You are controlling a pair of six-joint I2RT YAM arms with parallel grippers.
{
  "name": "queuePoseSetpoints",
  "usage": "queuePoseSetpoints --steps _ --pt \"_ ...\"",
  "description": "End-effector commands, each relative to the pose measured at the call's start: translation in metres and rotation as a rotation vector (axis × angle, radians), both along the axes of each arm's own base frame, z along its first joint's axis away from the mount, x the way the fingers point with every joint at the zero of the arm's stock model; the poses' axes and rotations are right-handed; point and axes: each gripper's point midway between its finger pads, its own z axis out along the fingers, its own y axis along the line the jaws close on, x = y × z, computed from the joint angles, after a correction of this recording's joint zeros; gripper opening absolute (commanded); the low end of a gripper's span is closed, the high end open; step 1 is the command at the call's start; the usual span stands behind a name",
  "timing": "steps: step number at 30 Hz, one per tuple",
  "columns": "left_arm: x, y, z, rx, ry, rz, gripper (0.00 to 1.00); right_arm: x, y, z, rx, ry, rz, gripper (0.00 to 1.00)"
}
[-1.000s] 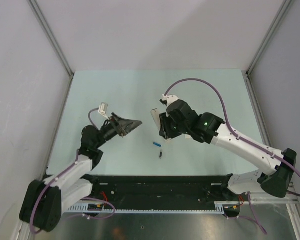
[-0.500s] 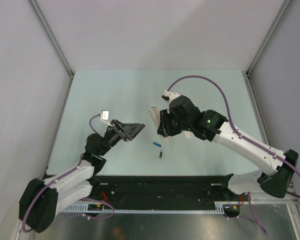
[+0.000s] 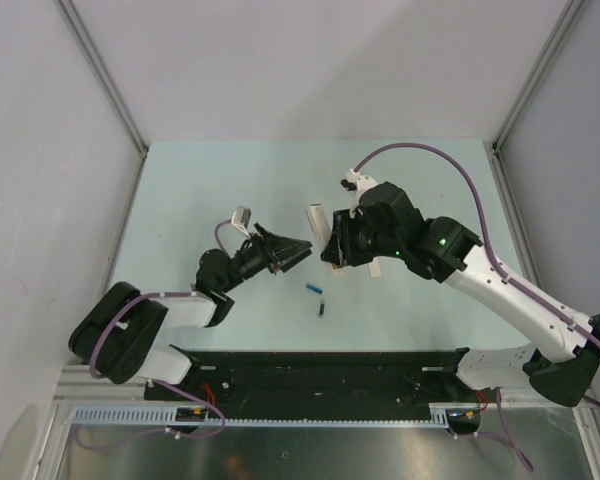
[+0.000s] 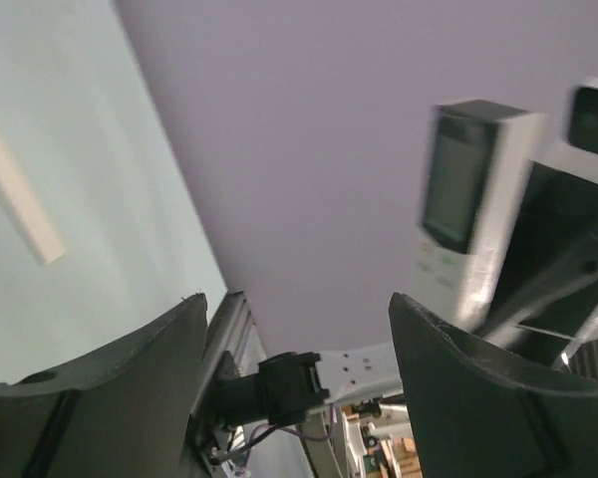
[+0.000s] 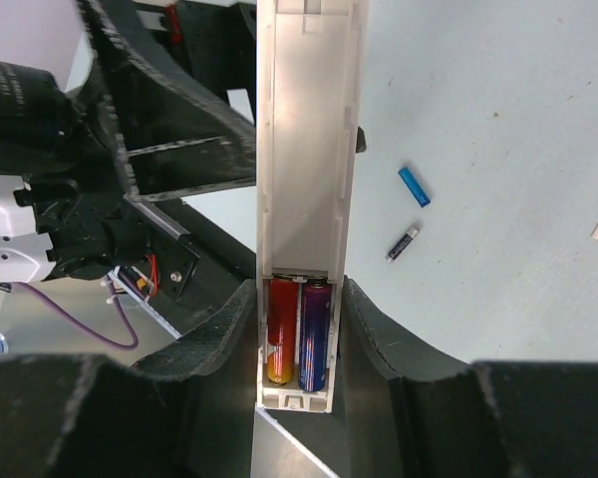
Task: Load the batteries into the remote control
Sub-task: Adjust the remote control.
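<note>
Pale green table [image 3: 200, 190] below. My right gripper [image 5: 297, 324] clamps the remote control [image 5: 307, 149] aloft, two batteries [image 5: 299, 344] seated; my left gripper [image 3: 298, 250] hovers agape, empty, at its nine o'clock. One spare blue battery [image 3: 313, 289] lies at six. Loading seems finished; next calls for shutting the remote's back squarely.

No legible text or markings

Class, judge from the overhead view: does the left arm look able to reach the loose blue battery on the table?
Probably yes. The left hand is open and empty, close to the blue battery, with only bare table between them. The black battery lies apart from it.
</note>
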Motion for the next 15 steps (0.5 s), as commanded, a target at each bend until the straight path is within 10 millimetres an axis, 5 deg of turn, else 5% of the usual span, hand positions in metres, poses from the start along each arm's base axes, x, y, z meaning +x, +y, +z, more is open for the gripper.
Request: queuePoseSetpoints --steps 1,15 --pt "-0.046 0.015 0.124 -0.265 -0.504 -0.055 0.77 -0.003 -0.003 0.033 0.077 -0.042 -0.008 0.00" --pt "-0.063 0.019 0.158 -0.265 -0.608 -0.214 0.80 -0.007 -0.020 0.045 0.066 -0.086 -0.021 0.00"
